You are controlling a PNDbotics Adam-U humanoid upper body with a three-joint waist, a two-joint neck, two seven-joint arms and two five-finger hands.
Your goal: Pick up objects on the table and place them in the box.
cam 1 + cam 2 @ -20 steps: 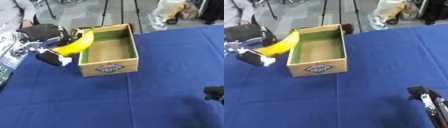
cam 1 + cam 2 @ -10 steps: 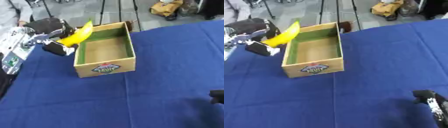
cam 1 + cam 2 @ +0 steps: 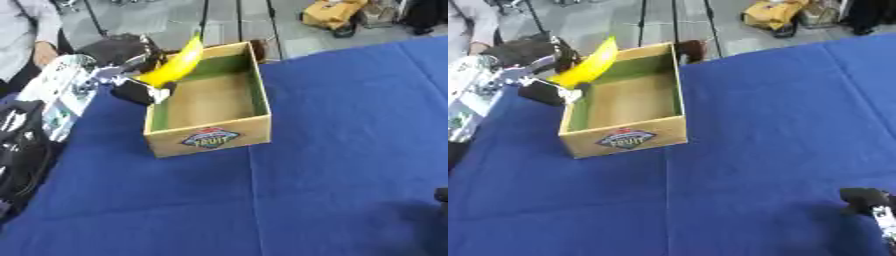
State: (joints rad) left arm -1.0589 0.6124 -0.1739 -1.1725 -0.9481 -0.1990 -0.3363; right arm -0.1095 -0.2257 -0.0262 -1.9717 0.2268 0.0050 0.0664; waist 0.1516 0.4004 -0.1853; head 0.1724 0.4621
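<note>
The black left hand [image 3: 122, 52] is curled round a curved yellow banana [image 3: 178, 63], tilted over the left wall of the open cardboard box [image 3: 232, 138] on the blue-clothed counter [image 3: 350, 150]. Released here, the banana could catch that rim and tumble outside.

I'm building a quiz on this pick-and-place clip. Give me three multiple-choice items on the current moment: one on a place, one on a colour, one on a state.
1. Where is the banana?
A. flat on the box floor
B. held over the box's left wall
C. on the cloth before the box

2. What colour are the inner walls of the box?
A. green
B. red
C. white

3. What is the left hand doing?
A. resting open on the table
B. curled round the banana
C. pushing the box

Answers: 1 B, the banana slants above the left wall, off the floor. 2 A, the walls show green. 3 B, its fingers wrap the banana's lower end.
</note>
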